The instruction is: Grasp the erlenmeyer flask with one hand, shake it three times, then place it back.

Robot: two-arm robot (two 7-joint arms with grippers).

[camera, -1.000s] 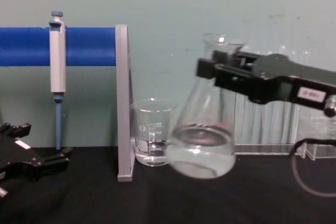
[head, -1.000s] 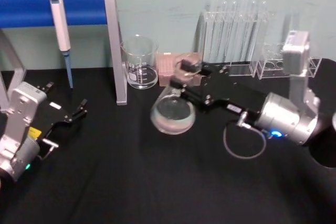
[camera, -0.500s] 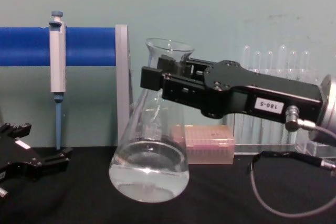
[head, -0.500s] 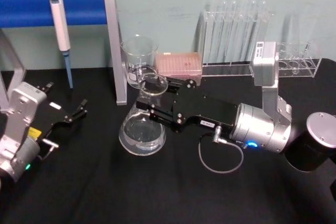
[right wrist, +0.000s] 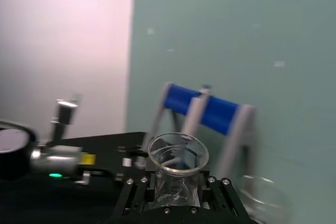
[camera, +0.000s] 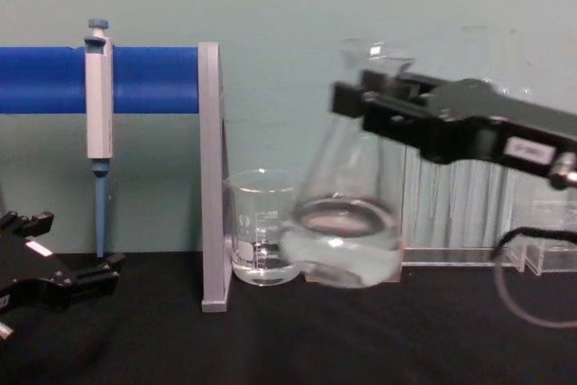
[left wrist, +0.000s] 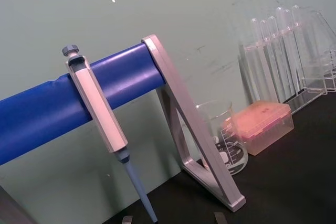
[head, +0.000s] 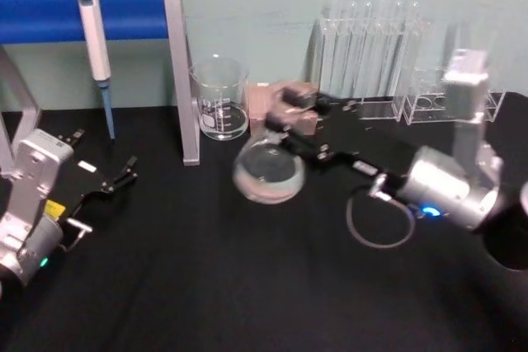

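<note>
The erlenmeyer flask (head: 266,172) (camera: 347,223) is clear glass with liquid in its wide base. It hangs tilted above the black table, right of the beaker. My right gripper (head: 289,128) (camera: 374,101) is shut on its neck just under the flared rim (right wrist: 177,151). The black fingers (right wrist: 218,192) clamp both sides of the neck in the right wrist view. My left gripper (head: 124,173) (camera: 106,270) hovers above the table's left side, away from the flask, holding nothing.
A glass beaker (head: 220,96) (left wrist: 223,140) stands by the grey stand leg (head: 183,72). A pipette (head: 95,39) hangs on the blue bar (head: 49,12). A pink tip box (left wrist: 262,125) and test tube racks (head: 371,47) line the back wall.
The right gripper swung the flask from the right to the left and nearer, then back to the right and up, near where it was a second ago. The left arm stayed still.
</note>
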